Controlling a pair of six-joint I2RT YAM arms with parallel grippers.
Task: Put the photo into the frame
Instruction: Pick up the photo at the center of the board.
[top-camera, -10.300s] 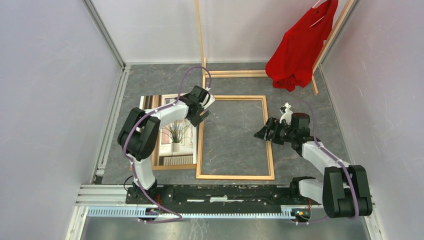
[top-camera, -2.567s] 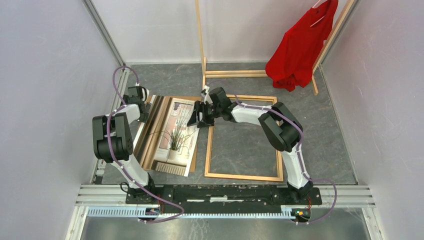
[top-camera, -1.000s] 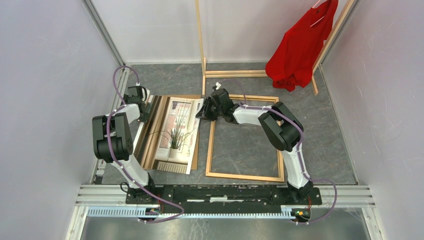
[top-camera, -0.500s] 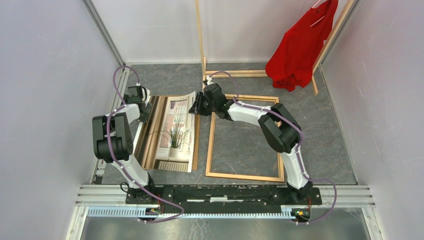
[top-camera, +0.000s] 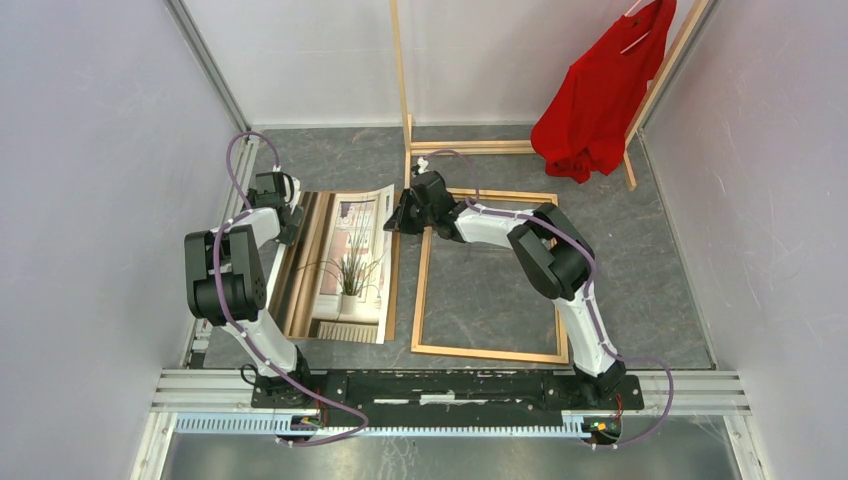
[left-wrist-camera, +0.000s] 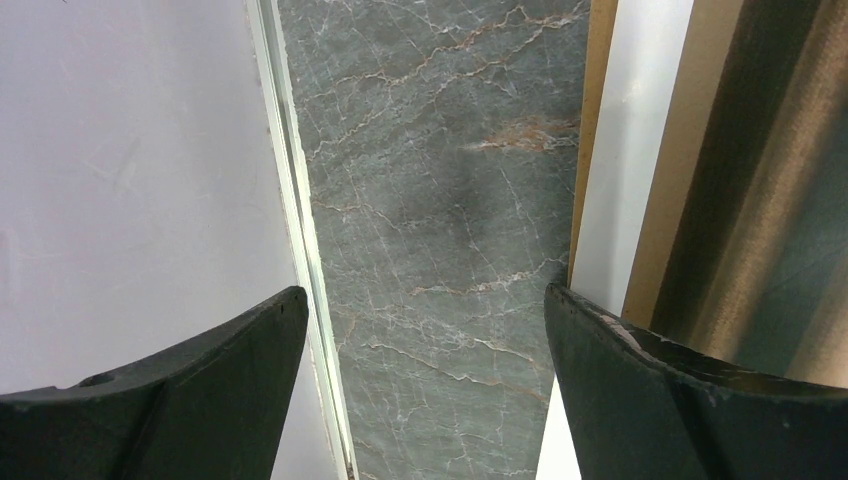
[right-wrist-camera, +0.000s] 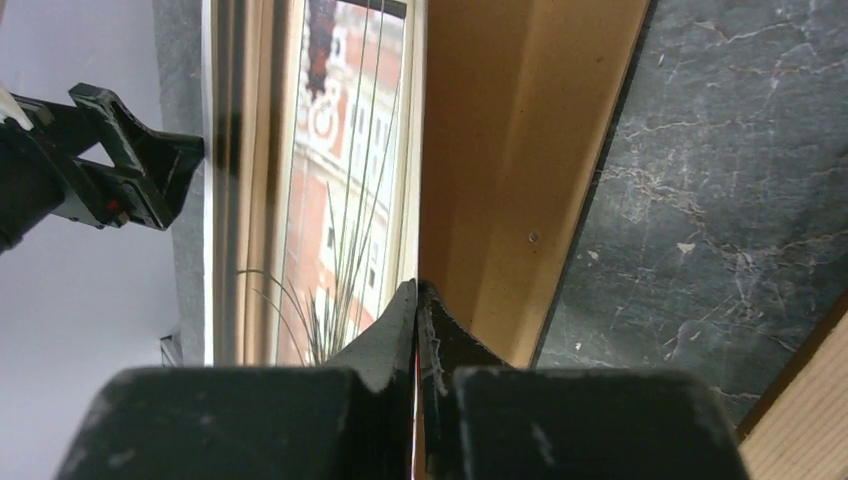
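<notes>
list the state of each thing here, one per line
photo: outside the frame, far right corner lifted
frame: lying flat, empty
backing panel: flat under the photo
right gripper: shut on the photo's edge
left gripper: open, at the photo's left edge
red shirt: hanging on the rack

Left arm is folded back, left claw (left-wrist-camera: 425, 300) gaping wide. Right arm stretches across leftward, right claw (right-wrist-camera: 417, 292) pinched tight on the edge of the photo (right-wrist-camera: 345, 190).
</notes>
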